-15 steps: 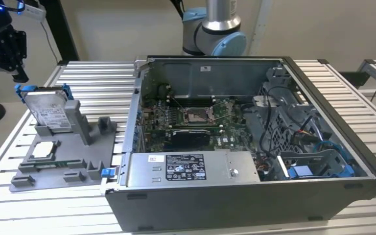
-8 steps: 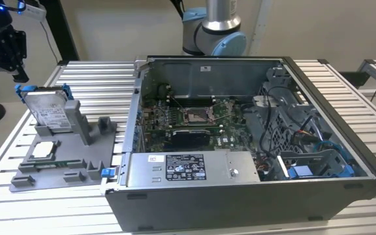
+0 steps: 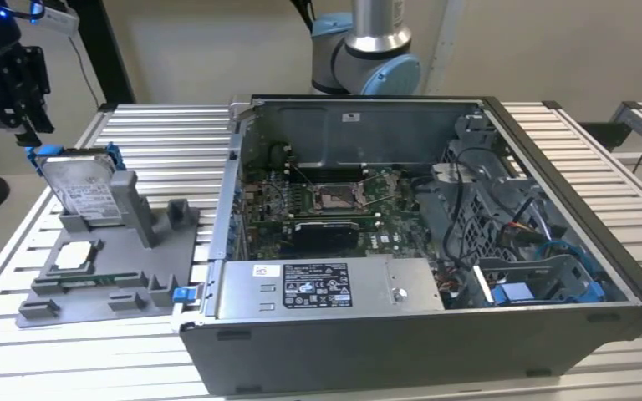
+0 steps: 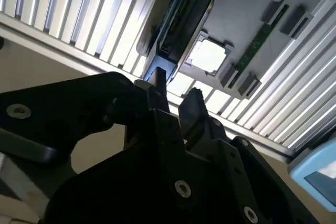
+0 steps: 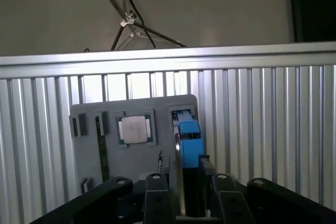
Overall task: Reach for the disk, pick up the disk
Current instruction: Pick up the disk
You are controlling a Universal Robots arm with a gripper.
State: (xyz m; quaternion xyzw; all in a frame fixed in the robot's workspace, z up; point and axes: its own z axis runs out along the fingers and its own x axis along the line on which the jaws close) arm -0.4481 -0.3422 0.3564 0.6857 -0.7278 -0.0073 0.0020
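Gripper open, just above the standing disk.
In the exterior view the gripper hangs with its fingers apart over the top edge of the disk. The disk stands upright in a grey holder on the slatted table, with a narrow free strip beside the computer case. The first wrist view adds the disk's blue rail, in line with the gap between the fingers.
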